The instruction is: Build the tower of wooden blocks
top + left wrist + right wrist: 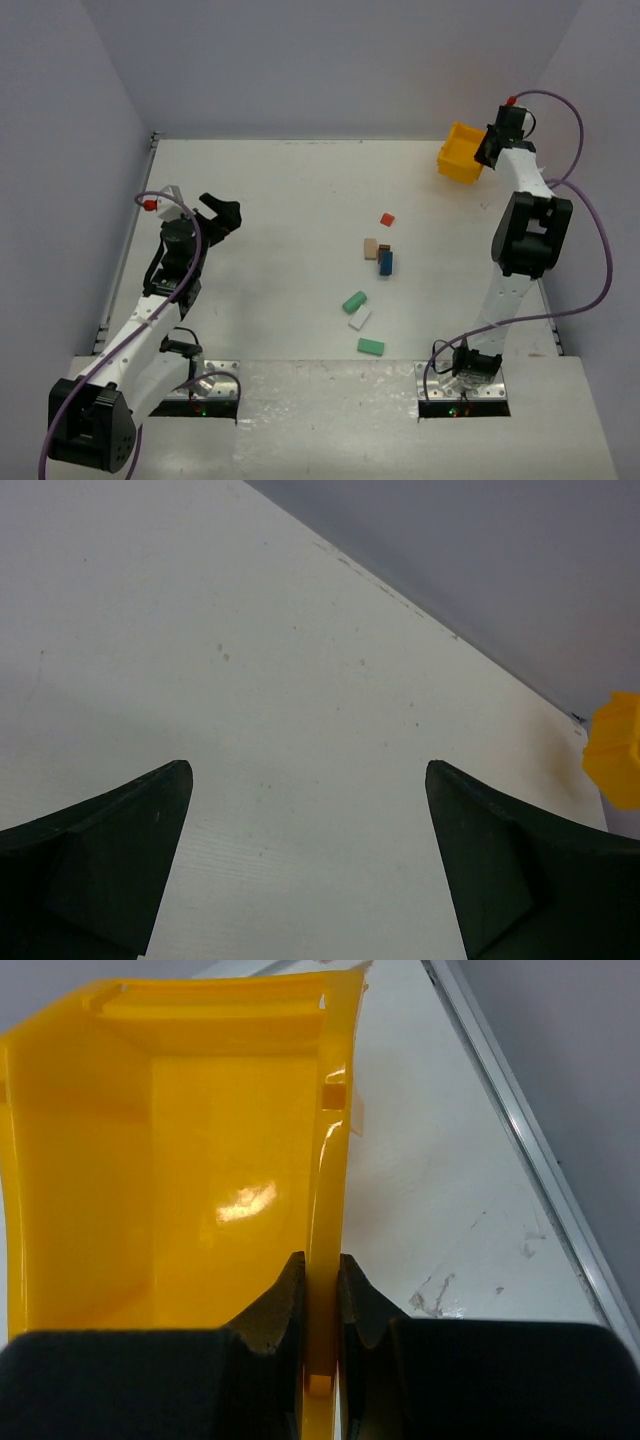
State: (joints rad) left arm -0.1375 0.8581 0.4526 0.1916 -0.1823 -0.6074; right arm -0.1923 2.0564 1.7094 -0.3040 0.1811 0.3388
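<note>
Several wood blocks (371, 256), small and painted matt, lie loose and unstacked on the table (280, 190). All are well apart from both tools, lying to the right of the left gripper (222, 213) and to the left of the right gripper (489, 148), nearer that arm's base.

1. Red block (388, 218): a small flat piece, the closest to the right gripper.
2. Tan block (370, 248): a short rectangle, bare-wood colour, just beside item 3.
3. Blue block (385, 264): an oblong with a darker patch at its far end, too small to make out.
4. Teal block (354, 301): an oblong lying at a slant.
5. White block (359, 318): an oblong at the same slant, touching or nearly touching item 4.
6. Green block (371, 347): an oblong, the nearest to the arm bases.

Table: white and matt with faint specks and scuffs.

Bin (180, 1160): yellow moulded plastic, open-topped with thin walls, glossy with a bright glare patch inside. It looks empty.

Right gripper (322, 1285): black fingers (280, 1305) clenched on the bin's side wall, one inside and one outside.

Left gripper (308, 770): two dark wedge-shaped fingers (130, 850) spread wide, released and grasping nothing, with bare table beneath them.

Purple cable (590, 210): round and looped along the right arm.
</note>
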